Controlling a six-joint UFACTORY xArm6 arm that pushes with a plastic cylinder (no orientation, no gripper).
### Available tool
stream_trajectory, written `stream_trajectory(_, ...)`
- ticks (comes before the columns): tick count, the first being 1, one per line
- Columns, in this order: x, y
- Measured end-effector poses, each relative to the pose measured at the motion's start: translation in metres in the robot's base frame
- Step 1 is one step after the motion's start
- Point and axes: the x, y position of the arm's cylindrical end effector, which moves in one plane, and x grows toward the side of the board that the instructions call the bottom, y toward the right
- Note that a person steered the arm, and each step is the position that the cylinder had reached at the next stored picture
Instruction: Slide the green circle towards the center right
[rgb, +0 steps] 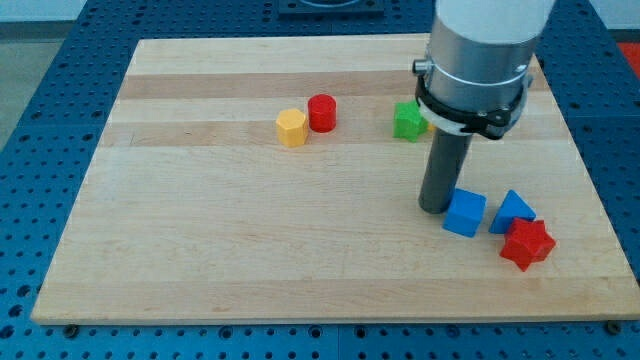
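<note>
Now | green block (408, 120) shape, axis unclear | my tip (434, 207) touching blue cube (464, 213)

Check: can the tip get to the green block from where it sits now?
Probably yes. My tip rests toward the view's bottom of the green block, right beside the blue cube. The bare board between tip and green block holds nothing. The block's shape is unclear, partly hidden behind the arm.

single raised oblique view over board (300, 250)
</note>
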Motion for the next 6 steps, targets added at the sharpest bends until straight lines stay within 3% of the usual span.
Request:
stream_trajectory(4, 0.0, 0.026)
stream_trajectory(6, -0.065, 0.036)
